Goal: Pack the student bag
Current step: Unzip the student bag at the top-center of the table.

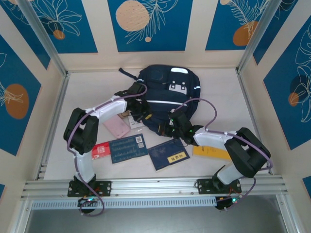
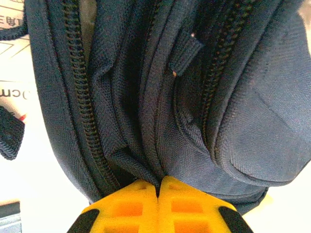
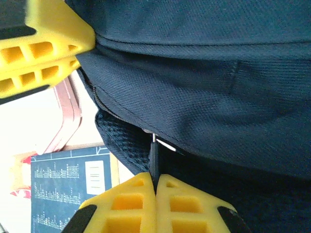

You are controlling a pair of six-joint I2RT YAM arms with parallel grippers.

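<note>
We have the left gripper [image 2: 158,187] pinched together on a fold of the student bag [image 1: 165,92], which lies just beyond both tools. The right gripper [image 3: 155,182] is clamped on the bag's thin black tab [image 3: 154,158]. We can't see the bag's contents. A pink case [image 3: 63,121] and a blue booklet [image 3: 68,187] lie on the white table [image 1: 87,92], left of the right gripper. The walls are blue and cream.

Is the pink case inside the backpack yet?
No, the pink case lies on the table beside the student bag.

Student bag [image 1: 167,92]: dark navy fabric, thin white stripe across the front, white-grey patch near the far end. Lies front-up at scene centre, toward the far side. Near edge bunched into folds (black zip tracks run along them).
</note>
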